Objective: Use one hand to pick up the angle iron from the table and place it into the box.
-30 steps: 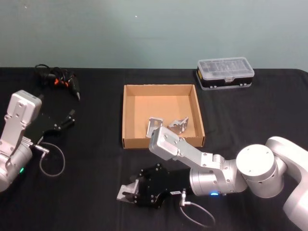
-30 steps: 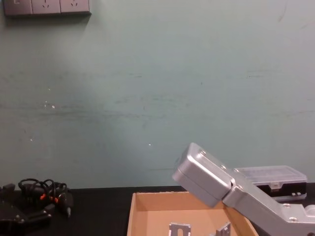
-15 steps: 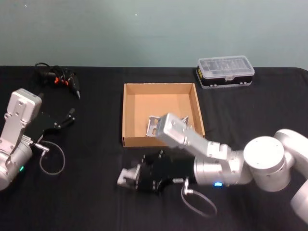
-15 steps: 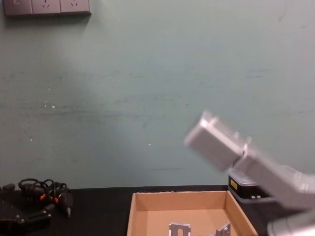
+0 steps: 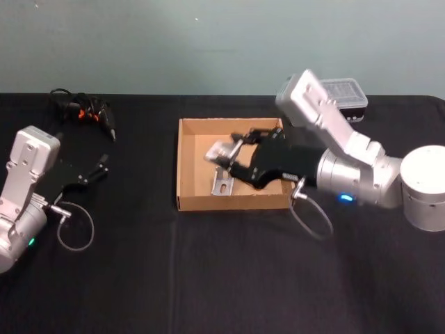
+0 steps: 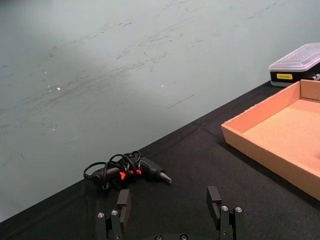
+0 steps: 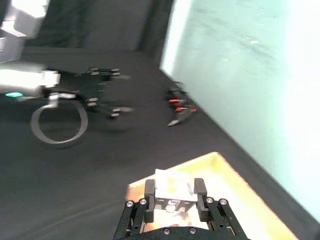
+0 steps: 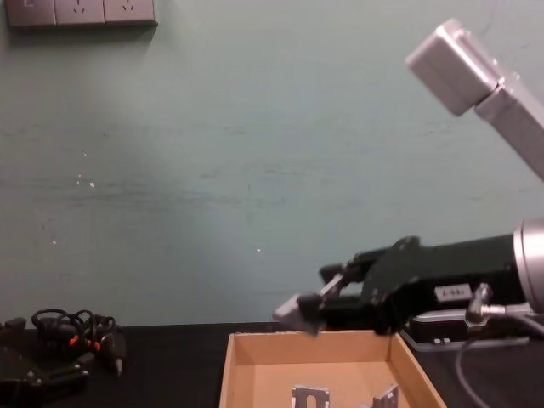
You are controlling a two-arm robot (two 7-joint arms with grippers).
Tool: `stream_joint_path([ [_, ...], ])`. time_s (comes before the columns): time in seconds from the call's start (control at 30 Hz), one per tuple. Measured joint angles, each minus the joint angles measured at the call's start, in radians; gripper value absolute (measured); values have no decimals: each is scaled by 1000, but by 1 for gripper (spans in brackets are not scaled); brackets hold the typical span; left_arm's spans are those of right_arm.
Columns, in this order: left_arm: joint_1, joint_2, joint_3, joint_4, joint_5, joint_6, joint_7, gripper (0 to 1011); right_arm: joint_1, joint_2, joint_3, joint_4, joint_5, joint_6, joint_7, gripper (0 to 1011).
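Black cloth covers the worktop [image 5: 139, 278], and behind it I see a pale green wall with a strip of sockets [image 8: 81, 12] high on its left. Near the middle sits the box [image 5: 186, 170], a shallow brown cardboard tray. I have the right gripper [image 5: 233, 152] reaching in from the right, hanging above the box's left half, its fingers clenched on an angle iron [image 5: 217, 151] — a small grey metal bracket. From the chest camera that gripper [image 8: 316, 308] holds the angle iron [image 8: 294, 312] just above the box's far rim [image 8: 314, 337], clear of the cardboard. My right wrist camera looks past the fingers [image 7: 150, 190] at the bracket [image 7: 172, 186] pinched between them, with the box floor below.

More brackets lie on the box floor: one [image 5: 222, 184] near the front wall under the gripper, and the chest camera shows two of them [image 8: 311, 396] standing low inside.

My left gripper [image 5: 97, 169] rests at the left side of the worktop, well apart from the box, fingers [image 6: 123, 200] spread with nothing between them. A bundle of black cables with orange marks [image 5: 83, 113] lies at the far left — and a black case with a clear lid [image 5: 344, 94] sits far right, partly behind the right arm.
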State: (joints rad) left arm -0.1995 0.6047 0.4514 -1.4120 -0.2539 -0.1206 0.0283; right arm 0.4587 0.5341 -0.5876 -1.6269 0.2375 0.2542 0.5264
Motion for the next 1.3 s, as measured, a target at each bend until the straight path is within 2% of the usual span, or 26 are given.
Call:
stream_joint_path([
  [0.13,0,0,0,0,0,0,0,1000,4,-25,37,26,-12,14,-50,476],
  [0.27,0,0,0,0,0,0,0,1000,14,-56,59,64,-25,38,-88,474],
  [0.57,0,0,0,0,0,0,0,1000,53,-129,89,187,-45,71,-135,474],
  [0.87,0,0,0,0,0,0,0,1000,99,-179,85,306,-66,83,-116,474],
  [0.97,0,0,0,0,0,0,0,1000,120,-200,75,355,-75,86,-92,474],
  [1.3,0,0,0,0,0,0,0,1000,167,-235,39,458,-111,87,-50,474],
])
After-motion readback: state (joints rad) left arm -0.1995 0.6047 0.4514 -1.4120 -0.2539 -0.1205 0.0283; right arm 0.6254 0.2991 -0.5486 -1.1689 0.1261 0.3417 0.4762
